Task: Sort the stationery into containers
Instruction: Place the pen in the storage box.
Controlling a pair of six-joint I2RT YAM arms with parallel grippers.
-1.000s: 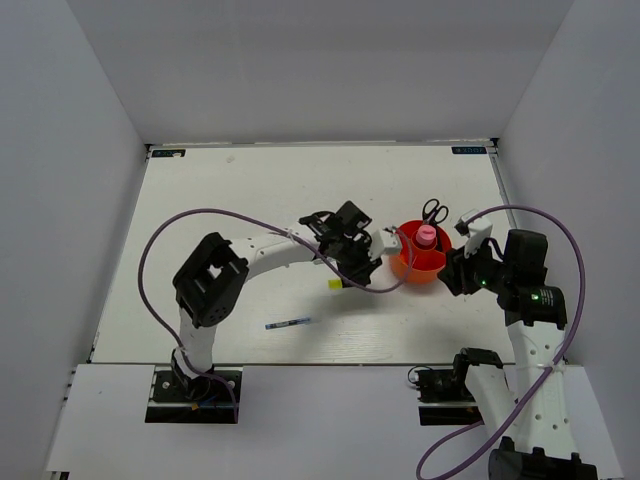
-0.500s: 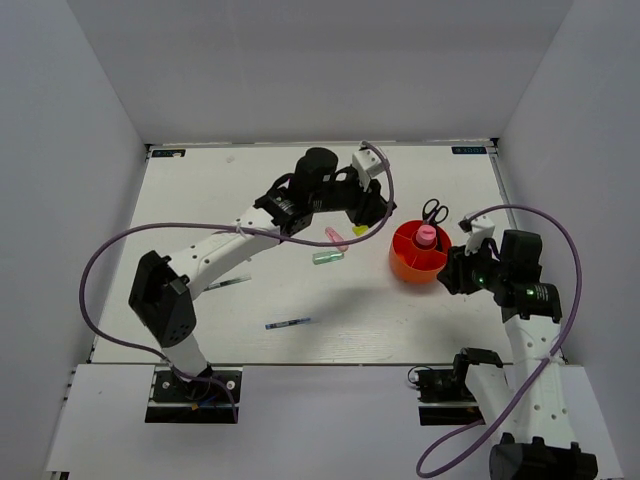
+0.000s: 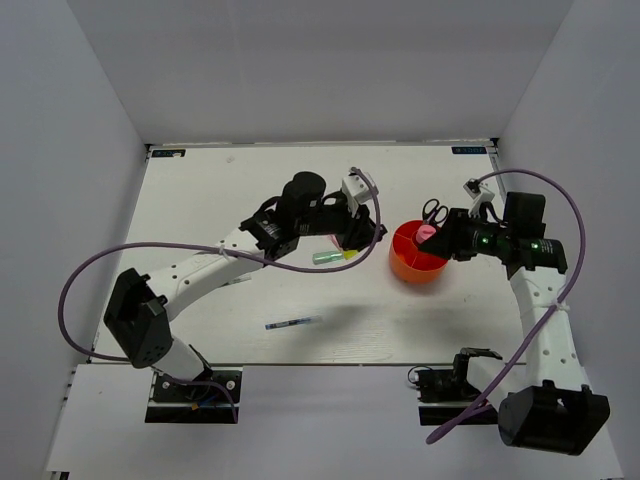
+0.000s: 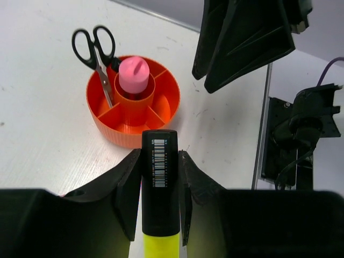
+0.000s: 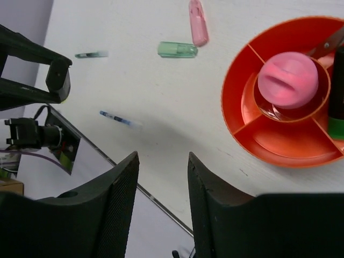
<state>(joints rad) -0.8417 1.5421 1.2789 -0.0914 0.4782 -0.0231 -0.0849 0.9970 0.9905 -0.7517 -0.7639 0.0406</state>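
Grips a yellow marker with a black barcoded cap [image 4: 160,204] firmly in the left claw [image 4: 159,161] over the white counter [image 3: 230,190], near the round orange-red divided plastic cup [image 4: 115,129] holding black-handled scissors [image 4: 95,45] and a fat pink tube [image 4: 133,75], with the right claw [image 5: 161,161] partly open and empty beside that cup.

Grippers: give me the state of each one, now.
Left gripper: shut on the yellow marker.
Right gripper: open, holding nothing.
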